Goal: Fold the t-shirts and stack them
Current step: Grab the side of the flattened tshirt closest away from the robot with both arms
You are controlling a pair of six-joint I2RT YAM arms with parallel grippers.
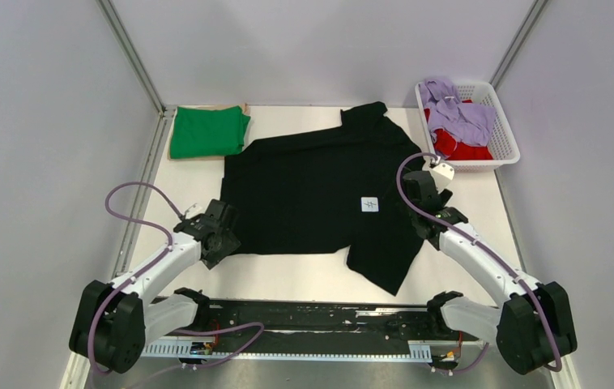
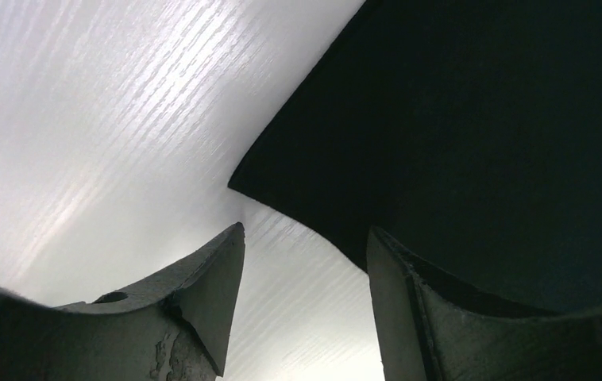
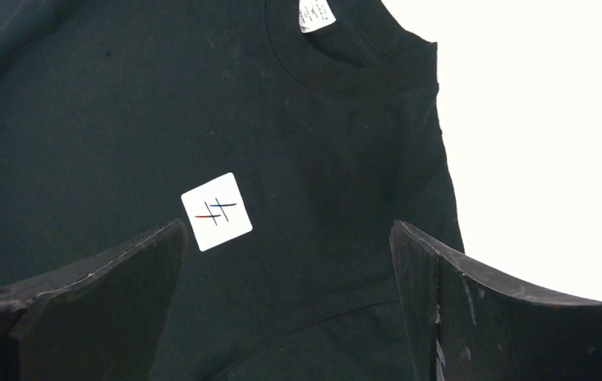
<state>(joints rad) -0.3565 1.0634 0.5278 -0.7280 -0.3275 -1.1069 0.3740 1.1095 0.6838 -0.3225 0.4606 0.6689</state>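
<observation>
Top external | left gripper [image 1: 224, 240], right gripper [image 1: 414, 193] at black t-shirt [image 1: 312, 186] edges (jaws spread)

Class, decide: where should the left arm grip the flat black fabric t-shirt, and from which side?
Pinch the hem corner of the black fabric t-shirt from the white table side: it lies flat, pointing towards the open fingers of the left gripper.

Spread tee [image 1: 312, 194] between folded tee [image 1: 206, 134] and basket [image 1: 508, 134] of maybe two
</observation>
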